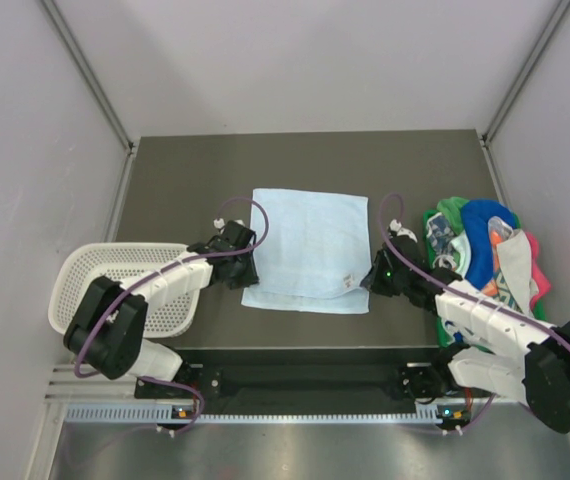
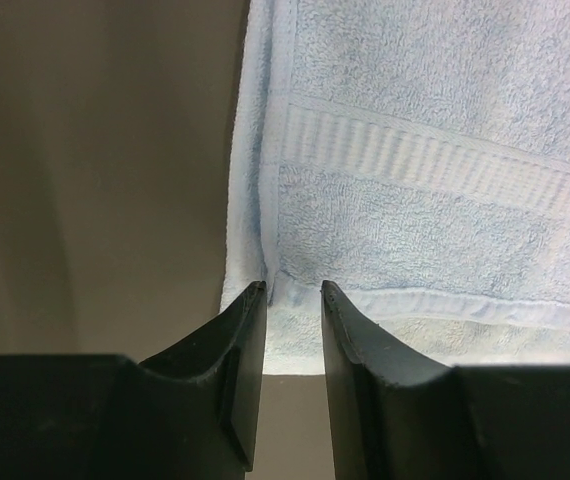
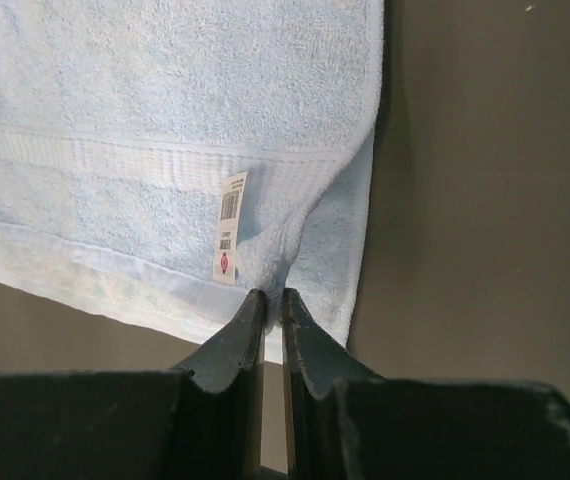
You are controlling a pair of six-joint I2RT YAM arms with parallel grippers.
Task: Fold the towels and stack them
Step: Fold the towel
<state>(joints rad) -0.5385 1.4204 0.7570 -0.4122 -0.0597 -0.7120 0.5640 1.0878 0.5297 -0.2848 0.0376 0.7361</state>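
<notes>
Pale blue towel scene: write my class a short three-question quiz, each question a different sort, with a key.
1. True or false: the right claw pinches a bunched bit of the pale blue towel.
2. The white mesh basket sits: A) at the left edge of the table; B) on the towel; C) at the far right.
3. Fill in: the heap of coloured towels lies on the robot's ___ side.
Key: 1 true; 2 A; 3 right.

- pale blue towel: soft looped terry cloth with a flat woven band; smooth printed label.
- tabletop: dark, matt, smooth.
- basket, 8 o'clock: white plastic mesh.
- left claw, right claw: smooth black plastic, faint sheen.
</notes>
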